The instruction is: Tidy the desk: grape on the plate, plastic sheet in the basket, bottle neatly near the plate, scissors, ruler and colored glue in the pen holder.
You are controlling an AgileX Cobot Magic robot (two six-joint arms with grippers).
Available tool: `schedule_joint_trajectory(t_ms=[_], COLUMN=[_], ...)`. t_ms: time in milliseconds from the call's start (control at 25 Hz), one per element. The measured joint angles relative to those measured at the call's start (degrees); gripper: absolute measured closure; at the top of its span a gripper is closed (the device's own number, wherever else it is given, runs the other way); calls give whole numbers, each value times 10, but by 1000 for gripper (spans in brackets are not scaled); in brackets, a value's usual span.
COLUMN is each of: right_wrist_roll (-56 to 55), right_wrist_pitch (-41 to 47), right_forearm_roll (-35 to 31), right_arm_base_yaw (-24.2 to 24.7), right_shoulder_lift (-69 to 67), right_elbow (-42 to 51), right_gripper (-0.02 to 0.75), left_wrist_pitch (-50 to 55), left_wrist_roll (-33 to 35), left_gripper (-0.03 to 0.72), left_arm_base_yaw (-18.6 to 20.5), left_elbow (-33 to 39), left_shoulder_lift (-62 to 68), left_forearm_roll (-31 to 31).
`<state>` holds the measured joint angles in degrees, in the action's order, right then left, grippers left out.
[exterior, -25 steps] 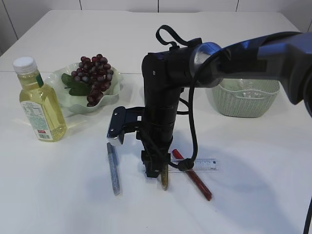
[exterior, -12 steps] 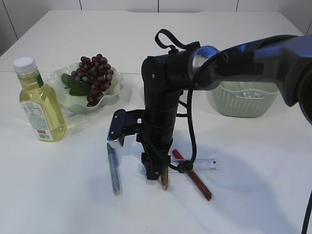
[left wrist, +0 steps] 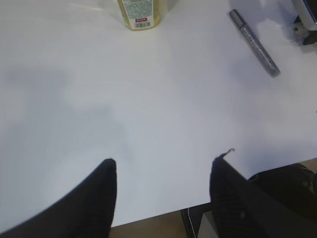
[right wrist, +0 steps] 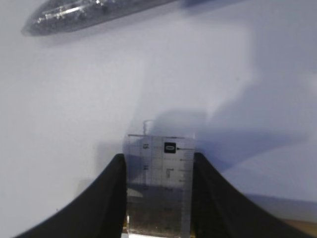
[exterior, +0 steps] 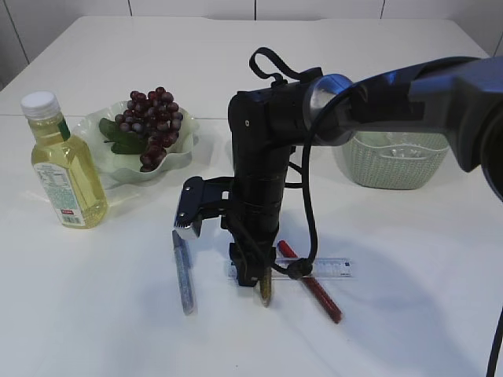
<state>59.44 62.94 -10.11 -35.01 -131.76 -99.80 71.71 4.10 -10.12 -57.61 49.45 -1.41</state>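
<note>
In the right wrist view my right gripper (right wrist: 158, 155) is shut on the clear ruler (right wrist: 161, 186), a finger pressed against each long edge. From outside, that arm stands upright over the ruler (exterior: 330, 268), which lies across a red glue pen (exterior: 317, 293). A gold glue pen (exterior: 266, 293) sits under the fingers and a silver one (exterior: 183, 275) lies to the left. The grape bunch (exterior: 153, 122) lies on the green plate (exterior: 185, 151), with the bottle (exterior: 64, 169) beside it. My left gripper (left wrist: 163, 159) hangs open over bare table. Scissors and pen holder are out of view.
A green woven basket (exterior: 393, 165) stands at the right behind the arm, holding something pale I cannot make out. The left wrist view shows the bottle's base (left wrist: 139, 12), the silver glue pen (left wrist: 254, 43) and the table's front edge just under the fingers.
My right gripper's jaws have closed in on the ruler's edges, and the ruler has shifted slightly on the table. The left gripper has not moved.
</note>
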Motion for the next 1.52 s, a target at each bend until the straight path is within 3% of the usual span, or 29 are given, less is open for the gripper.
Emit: schedule_joint_trajectory(t_ms=[600, 1080, 1280, 1520], right_wrist_roll=[0, -2, -70, -240], right_wrist_pitch=[2, 56, 63, 67], right_forearm_roll=[6, -2, -2, 10], right_arm_base_yaw=[0, 0, 0, 0], right_shoulder_lift=[0, -3, -3, -3], right_elbow=[-1, -53, -96, -166], right_gripper=[429, 429, 429, 429], left_wrist_pitch=[0, 0, 0, 0], left_wrist_roll=[0, 0, 0, 0], left_gripper=[254, 254, 254, 253], left_arm_base_yaw=[0, 0, 0, 0], left_elbow=[0, 0, 0, 0], left_shoulder_lift=[0, 0, 0, 0], left_forearm_roll=[0, 3, 3, 4])
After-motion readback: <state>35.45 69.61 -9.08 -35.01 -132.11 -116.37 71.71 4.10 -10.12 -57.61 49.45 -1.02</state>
